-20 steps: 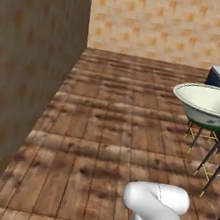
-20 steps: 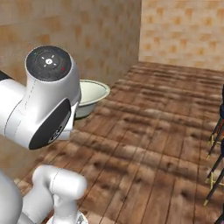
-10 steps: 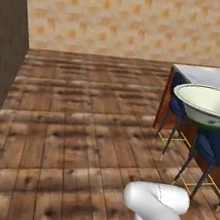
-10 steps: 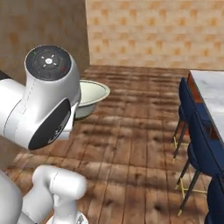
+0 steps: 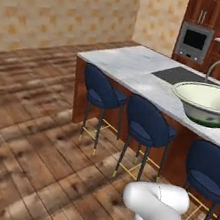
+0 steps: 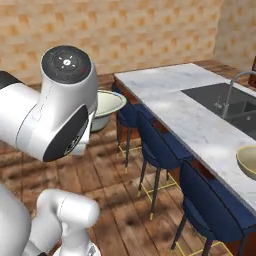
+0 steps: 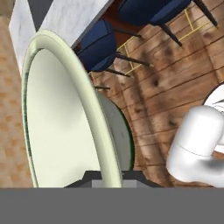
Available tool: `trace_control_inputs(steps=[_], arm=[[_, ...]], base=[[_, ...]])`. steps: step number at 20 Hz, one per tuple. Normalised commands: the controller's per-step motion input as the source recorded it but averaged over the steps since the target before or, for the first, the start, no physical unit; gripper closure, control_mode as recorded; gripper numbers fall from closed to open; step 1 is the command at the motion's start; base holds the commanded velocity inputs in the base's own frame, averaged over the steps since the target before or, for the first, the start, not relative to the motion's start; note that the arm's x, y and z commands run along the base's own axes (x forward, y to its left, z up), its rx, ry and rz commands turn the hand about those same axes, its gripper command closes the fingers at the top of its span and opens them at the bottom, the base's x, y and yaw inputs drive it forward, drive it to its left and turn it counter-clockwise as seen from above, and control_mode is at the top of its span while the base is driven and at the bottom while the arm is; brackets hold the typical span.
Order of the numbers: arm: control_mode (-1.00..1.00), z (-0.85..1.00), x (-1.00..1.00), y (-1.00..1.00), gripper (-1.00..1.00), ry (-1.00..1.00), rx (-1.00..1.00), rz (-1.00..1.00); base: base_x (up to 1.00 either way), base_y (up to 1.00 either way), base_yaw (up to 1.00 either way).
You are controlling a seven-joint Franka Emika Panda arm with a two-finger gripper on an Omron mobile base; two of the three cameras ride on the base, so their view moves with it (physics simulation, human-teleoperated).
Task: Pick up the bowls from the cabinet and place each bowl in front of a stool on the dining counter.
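one white bowl (image 5: 210, 102) with a green rim is held up in the air, seen in front of the near edge of the counter (image 5: 134, 68) in the left base view. in the hand view the end effector (image 7: 111, 177) is closed on the rim of this bowl (image 7: 65, 118), which runs up from between the fingertips. in the right base view the same bowl (image 6: 106, 107) peeks out behind the arm's big white joint, above the wooden floor (image 6: 107, 180). a second bowl (image 6: 247, 162), beige, sits on the counter (image 6: 195, 120) at the right edge of that view, near the counter's edge. three blue stools (image 5: 103, 93) stand in a row along the counter's near side. one sink with one curved tap (image 5: 217, 69) is set into the marble top.
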Motion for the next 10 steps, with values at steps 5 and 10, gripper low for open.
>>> trace_control_inputs(steps=[5, 10], arm=[[1.00, 0.00, 0.00, 0.00, 1.00, 0.00, 0.00, 0.00], [1.00, 0.00, 0.00, 0.00, 1.00, 0.00, 0.00, 0.00]], base=[[0.21, 0.13, -0.88], [0.67, 0.61, -0.67]])
